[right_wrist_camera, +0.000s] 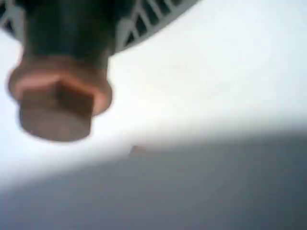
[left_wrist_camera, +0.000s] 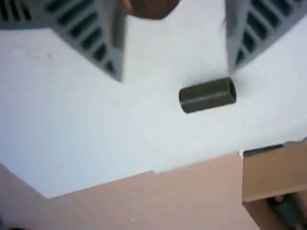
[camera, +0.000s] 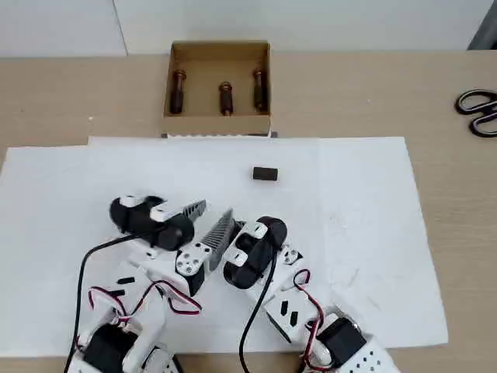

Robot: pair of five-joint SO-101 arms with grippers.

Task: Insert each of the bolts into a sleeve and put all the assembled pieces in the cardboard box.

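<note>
The sleeve lies on open paper near its far edge, just short of the cardboard box. Mid-paper, the left gripper points at it, fingers spread wide. The right gripper alongside clamps another sleeve with a bolt in it.

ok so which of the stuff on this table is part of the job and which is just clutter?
Job:
bolt in a sleeve, gripped
loose sleeve
cardboard box
three assembled pieces inside it

Lying about:
scissors on the bare table
white paper under the arms
</note>
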